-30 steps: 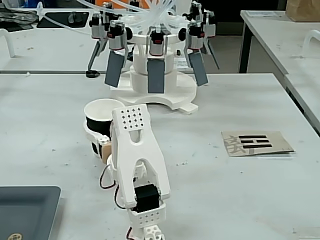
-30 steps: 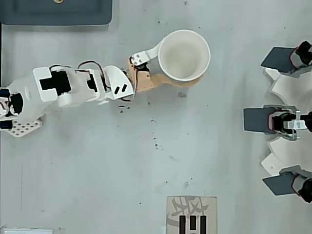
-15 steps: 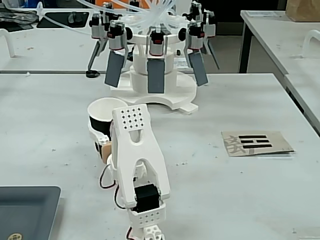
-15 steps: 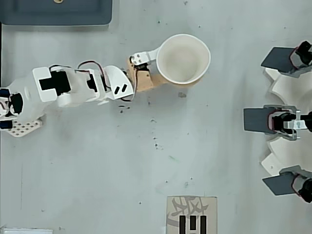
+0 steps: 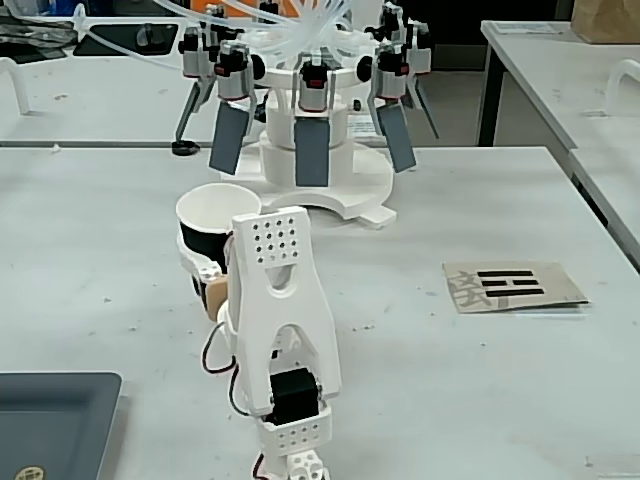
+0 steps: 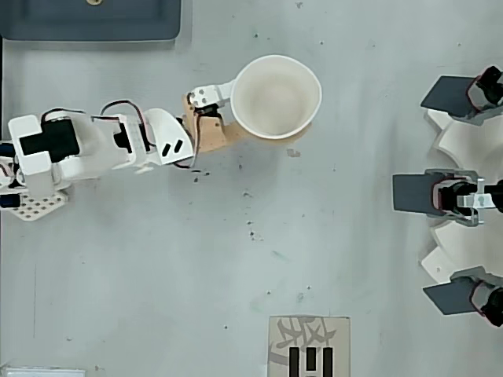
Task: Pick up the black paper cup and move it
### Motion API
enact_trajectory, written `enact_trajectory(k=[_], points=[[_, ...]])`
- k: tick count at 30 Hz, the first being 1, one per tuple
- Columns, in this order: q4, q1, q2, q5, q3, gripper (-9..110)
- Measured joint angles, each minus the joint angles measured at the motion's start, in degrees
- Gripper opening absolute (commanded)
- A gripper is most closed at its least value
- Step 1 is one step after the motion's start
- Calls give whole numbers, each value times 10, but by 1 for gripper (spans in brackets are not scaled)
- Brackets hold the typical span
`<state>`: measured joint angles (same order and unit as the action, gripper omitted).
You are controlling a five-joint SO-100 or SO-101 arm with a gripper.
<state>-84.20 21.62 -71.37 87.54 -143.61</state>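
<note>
The black paper cup (image 5: 203, 238) stands upright with its white inside (image 6: 275, 96) facing up, left of the table's middle in the fixed view. My gripper (image 6: 263, 110) reaches it from the left in the overhead view. The white finger (image 6: 211, 95) touches the cup's upper left side and the tan finger (image 6: 236, 135) runs along its lower side, so the jaws hold the cup wall. In the fixed view the white arm (image 5: 283, 330) hides the cup's right side and most of the gripper (image 5: 205, 275). Whether the cup's base touches the table cannot be told.
A white fixture with several dark paddles (image 5: 312, 150) stands just behind the cup, at the right edge in the overhead view (image 6: 440, 192). A dark grey tray (image 5: 50, 420) (image 6: 94, 20) lies near the arm's base. A printed card (image 5: 512, 285) lies to the right (image 6: 309, 345).
</note>
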Motion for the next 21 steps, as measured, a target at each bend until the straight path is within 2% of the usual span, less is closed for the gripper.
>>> enact_trajectory(k=[21], points=[[-3, -4, -221, 2, -200, 6]])
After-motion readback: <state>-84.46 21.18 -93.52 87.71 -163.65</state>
